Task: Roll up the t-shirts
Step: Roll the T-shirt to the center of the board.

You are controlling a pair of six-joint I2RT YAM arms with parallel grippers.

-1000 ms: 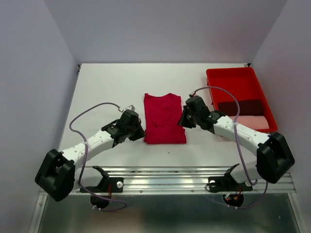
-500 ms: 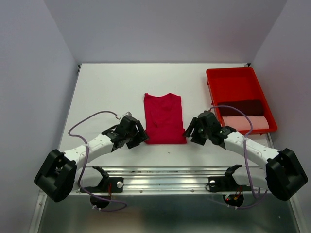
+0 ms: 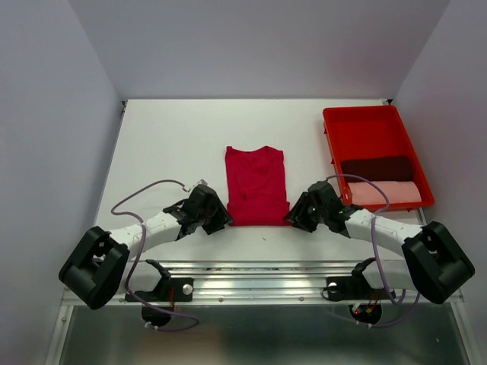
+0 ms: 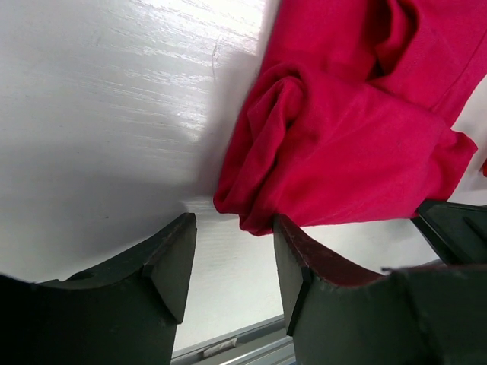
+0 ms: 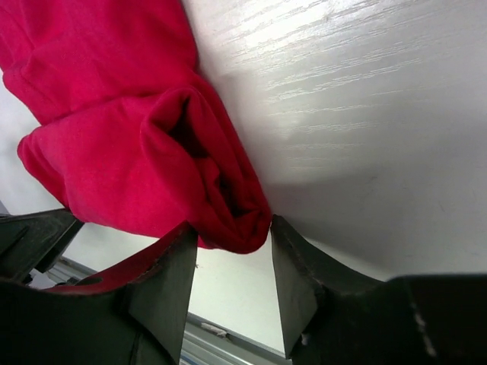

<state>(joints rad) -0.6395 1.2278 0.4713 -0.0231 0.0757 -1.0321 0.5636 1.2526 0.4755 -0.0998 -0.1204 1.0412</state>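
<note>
Top external: bright crimson cloth t-shirt (image 3: 257,186) lies folded into a narrow strip mid white table (image 3: 163,144), near hem bunched into a small roll. At its near corners, left gripper (image 4: 232,228) and right gripper (image 5: 232,237), jaws spread, nothing pinched; likely set there to roll evenly. A dark maroon rolled shirt (image 3: 377,167) and pale pink rolled shirt (image 3: 384,192) lie in rigid red plastic tray (image 3: 335,125).
</note>
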